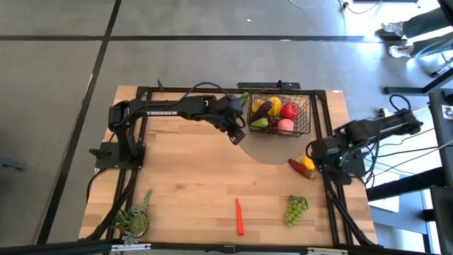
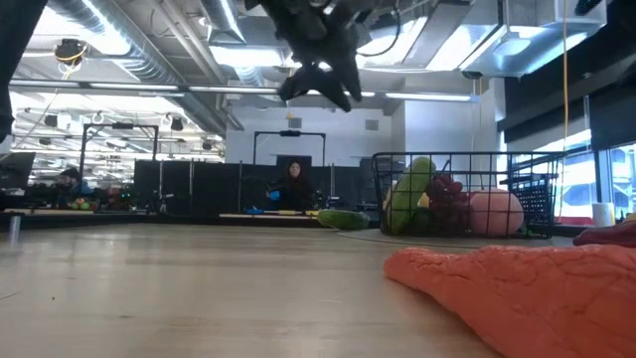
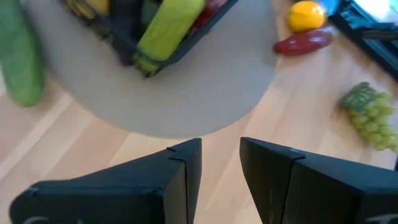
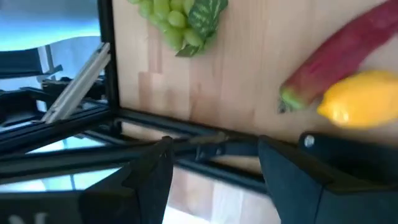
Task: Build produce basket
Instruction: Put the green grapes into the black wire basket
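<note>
The black wire basket (image 1: 303, 120) stands on a grey round mat at the table's far right and holds several produce pieces, among them a pink peach (image 1: 285, 125) and a yellow-green piece (image 3: 166, 28). A cucumber (image 3: 18, 56) lies outside it, by its far left corner. My left gripper (image 3: 221, 162) hovers open and empty above the mat's near left edge, left of the basket. A red pepper (image 4: 339, 56) and a lemon (image 4: 364, 99) lie side by side at the right edge. My right gripper (image 4: 214, 168) stands open above the frame rail beside them, touching nothing.
Green grapes (image 1: 296, 210) and an orange carrot (image 1: 239, 216) lie near the front edge; the carrot fills the low view's foreground. A potted plant (image 1: 134, 218) stands at the near left corner. A black frame rail (image 4: 186, 127) runs along the table's right edge.
</note>
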Controlling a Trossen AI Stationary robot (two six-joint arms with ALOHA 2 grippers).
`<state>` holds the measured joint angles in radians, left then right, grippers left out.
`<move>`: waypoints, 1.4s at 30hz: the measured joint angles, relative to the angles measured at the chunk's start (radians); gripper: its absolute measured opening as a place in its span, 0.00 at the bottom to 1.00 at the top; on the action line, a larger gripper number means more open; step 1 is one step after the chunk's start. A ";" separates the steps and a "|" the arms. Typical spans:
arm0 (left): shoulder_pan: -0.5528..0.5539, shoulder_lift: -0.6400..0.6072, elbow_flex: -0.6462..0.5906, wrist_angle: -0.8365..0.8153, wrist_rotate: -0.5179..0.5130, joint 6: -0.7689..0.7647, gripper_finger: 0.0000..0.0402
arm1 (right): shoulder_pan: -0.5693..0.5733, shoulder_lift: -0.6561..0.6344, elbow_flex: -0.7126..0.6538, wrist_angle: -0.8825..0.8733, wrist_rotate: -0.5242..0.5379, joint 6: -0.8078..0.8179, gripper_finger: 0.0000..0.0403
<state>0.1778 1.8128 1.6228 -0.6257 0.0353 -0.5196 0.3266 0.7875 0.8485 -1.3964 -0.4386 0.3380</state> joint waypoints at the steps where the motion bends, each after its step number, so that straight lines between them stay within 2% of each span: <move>1: -0.006 0.000 0.002 0.004 0.000 -0.001 0.25 | 0.002 0.002 -0.020 0.025 0.000 -0.003 0.56; 12: -0.037 0.001 0.001 -0.020 -0.001 0.019 0.25 | 0.067 0.082 -0.199 0.479 0.026 0.010 0.56; 16: -0.041 0.001 0.001 -0.019 -0.001 0.049 0.25 | 0.090 0.125 -0.262 0.627 -0.029 0.020 0.56; 20: -0.048 0.001 0.001 -0.019 0.000 0.067 0.25 | 0.131 0.168 -0.278 0.709 -0.038 -0.012 0.56; 25: -0.050 0.001 0.001 -0.019 0.002 0.085 0.25 | 0.196 0.222 -0.279 0.763 0.037 -0.100 0.53; 32: -0.061 0.001 0.001 -0.007 0.025 0.112 0.25 | 0.255 0.291 -0.279 0.845 0.046 -0.176 0.53; 42: -0.110 0.002 0.000 0.059 0.153 0.276 0.25 | 0.255 0.338 -0.339 1.003 0.046 -0.215 0.53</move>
<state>0.0678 1.8149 1.6226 -0.5666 0.1886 -0.2437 0.5816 1.1251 0.5091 -0.3931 -0.3931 0.1226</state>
